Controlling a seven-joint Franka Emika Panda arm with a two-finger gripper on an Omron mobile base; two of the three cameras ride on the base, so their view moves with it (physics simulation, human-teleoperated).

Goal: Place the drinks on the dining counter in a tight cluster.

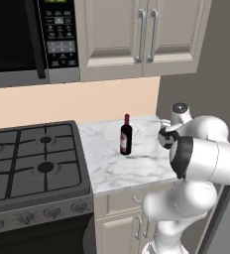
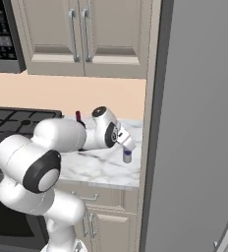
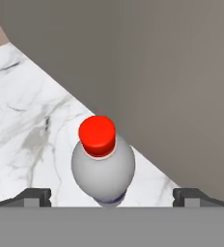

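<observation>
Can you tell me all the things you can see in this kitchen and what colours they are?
wine bottle: one, dark with a red top, upright on the worktop
small bottle: one, pale with a red cap, by the grey wall
worktop: one, white marble, right of the stove
stove: one, dark grey, left
microwave: one, black, above the stove
cabinets: beige, above and below the worktop
gripper: one, dark fingertips, open, above the small bottle

Glossy white arm (image 1: 196, 163) of rounded, bulbous segments, with black bands at the joints and a dark round cap with a pale centre on one joint end. Small dark grey fingertips (image 3: 34, 197), blocky and square-edged.
</observation>
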